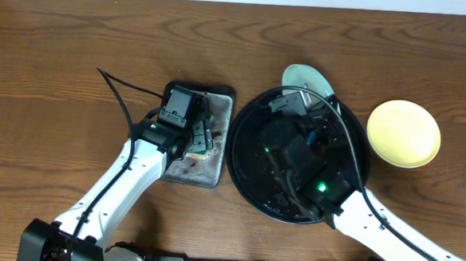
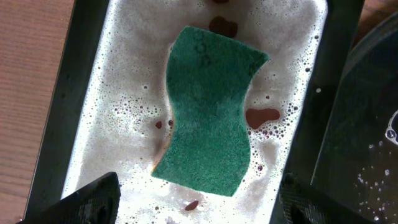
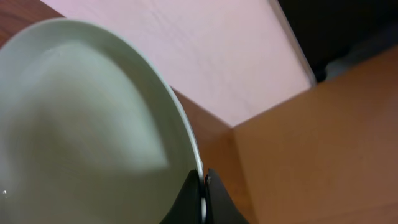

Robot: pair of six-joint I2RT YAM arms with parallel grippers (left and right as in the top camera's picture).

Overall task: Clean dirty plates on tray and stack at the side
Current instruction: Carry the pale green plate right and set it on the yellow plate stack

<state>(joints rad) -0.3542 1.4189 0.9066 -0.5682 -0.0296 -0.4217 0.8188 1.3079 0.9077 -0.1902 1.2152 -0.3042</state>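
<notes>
My right gripper (image 3: pixel 204 186) is shut on the rim of a pale mint-blue plate (image 3: pixel 81 124) and holds it tilted. In the overhead view this plate (image 1: pixel 306 76) sticks out past the far rim of the round black tray (image 1: pixel 238 159), with my right gripper (image 1: pixel 300 94) at it. The yellow plate (image 1: pixel 403 133) lies on the table right of the tray. Any other plate is hidden under my right arm or out of view. My left gripper (image 2: pixel 199 205) is open and empty just above a green sponge (image 2: pixel 210 112).
The sponge lies in a rectangular grey metal pan (image 2: pixel 93 93) of soapy water with red sauce specks, left of the tray (image 1: pixel 213 177). The tray's wet rim shows in the left wrist view (image 2: pixel 367 124). A black cable (image 1: pixel 123 93) runs to the left arm.
</notes>
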